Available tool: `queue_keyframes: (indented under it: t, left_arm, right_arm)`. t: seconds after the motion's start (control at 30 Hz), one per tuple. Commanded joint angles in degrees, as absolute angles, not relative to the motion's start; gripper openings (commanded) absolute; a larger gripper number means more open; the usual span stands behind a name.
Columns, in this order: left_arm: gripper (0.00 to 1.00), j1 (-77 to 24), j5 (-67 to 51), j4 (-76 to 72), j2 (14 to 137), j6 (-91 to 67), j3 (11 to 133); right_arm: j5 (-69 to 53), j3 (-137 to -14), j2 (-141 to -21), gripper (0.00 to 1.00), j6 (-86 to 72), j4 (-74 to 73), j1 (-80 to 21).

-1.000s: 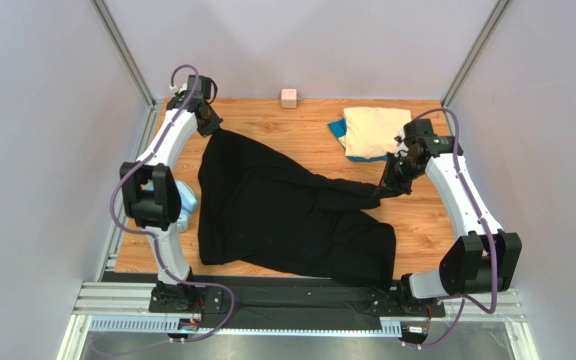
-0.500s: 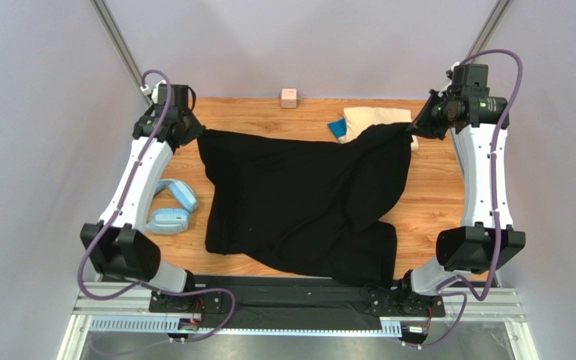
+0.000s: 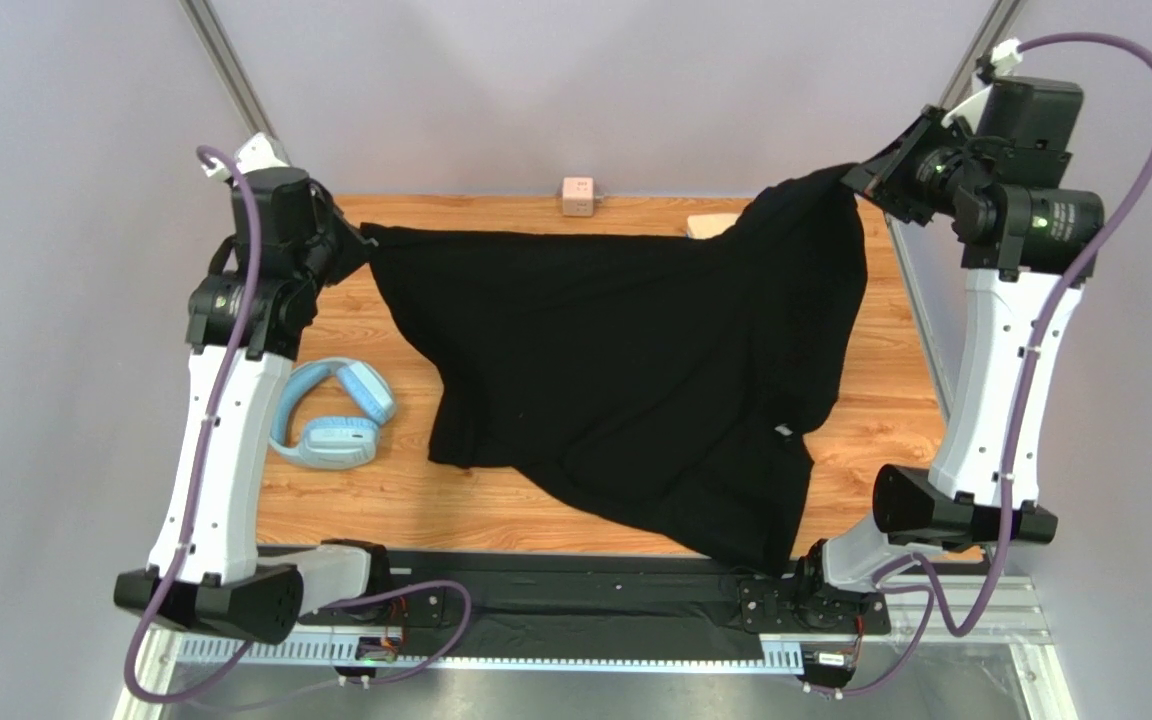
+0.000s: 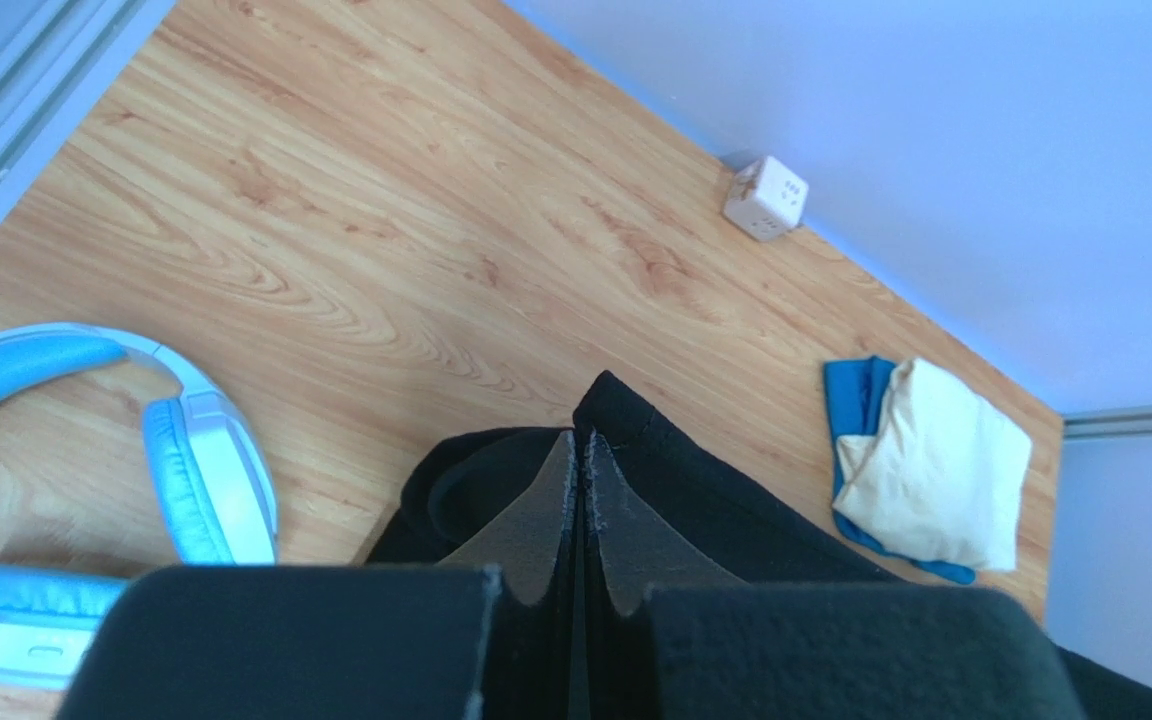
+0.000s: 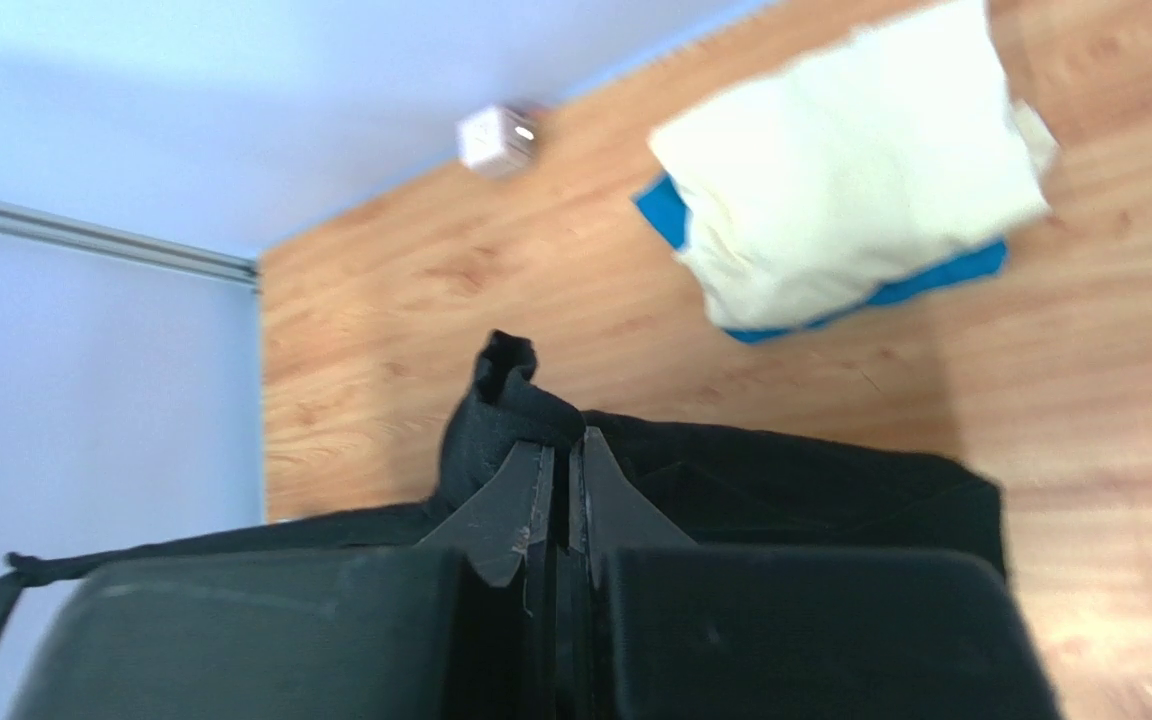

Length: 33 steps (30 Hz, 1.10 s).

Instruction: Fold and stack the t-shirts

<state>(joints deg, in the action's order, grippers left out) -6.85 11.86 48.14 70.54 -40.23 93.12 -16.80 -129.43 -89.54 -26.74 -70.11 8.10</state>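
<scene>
Left arm point(image 3: 214, 435) and right arm point(image 3: 1010, 360) have risen and spread, stretching the black t-shirt point(image 3: 627, 360) over the desk point(image 3: 387, 503), both jaws clamped on its far corners. Keep it taut and lay it flat, clear of the cream t-shirt point(image 5: 853, 165) far right.

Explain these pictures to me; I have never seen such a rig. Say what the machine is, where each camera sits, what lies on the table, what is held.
Two robot arms stand at the near edge of a wooden table. One picture looks down from above; the other two come from a camera on each wrist, looking past its own claw. The left claw and the right claw are each shut on an edge of the black t-shirt, holding it spread out between them. On the table lie light-blue headphones, a pink cube, and a folded cream t-shirt on a blue t-shirt.
</scene>
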Motion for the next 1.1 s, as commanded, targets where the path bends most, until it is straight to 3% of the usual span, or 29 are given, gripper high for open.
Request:
queue_keyframes:
  t: [0.0,0.3,0.5,0.87,1.07]
  left_arm:
    - [0.00,-6.94,12.38,50.36,62.78,-38.15,95.10]
    - [0.00,-6.94,14.06,56.07,49.23,-36.74,95.36]
    - [0.00,-6.94,15.03,60.03,45.62,-36.04,98.34]
    - [0.00,-6.94,15.38,64.42,45.70,-35.60,107.57]
    - [0.00,-6.94,16.00,65.74,47.63,-34.19,106.88]
  right_arm:
    - [-22.40,-137.10,-84.65,0.00,-30.06,-66.01,8.53]
    - [-25.40,-139.30,-72.70,0.00,-29.97,-61.35,8.53]
    - [-20.40,-140.27,-65.93,0.00,-29.01,-57.48,8.53]
    - [-12.49,-140.45,-60.73,0.00,-27.25,-56.60,8.44]
    - [-10.73,-138.26,-61.96,0.00,-25.93,-57.66,8.17]
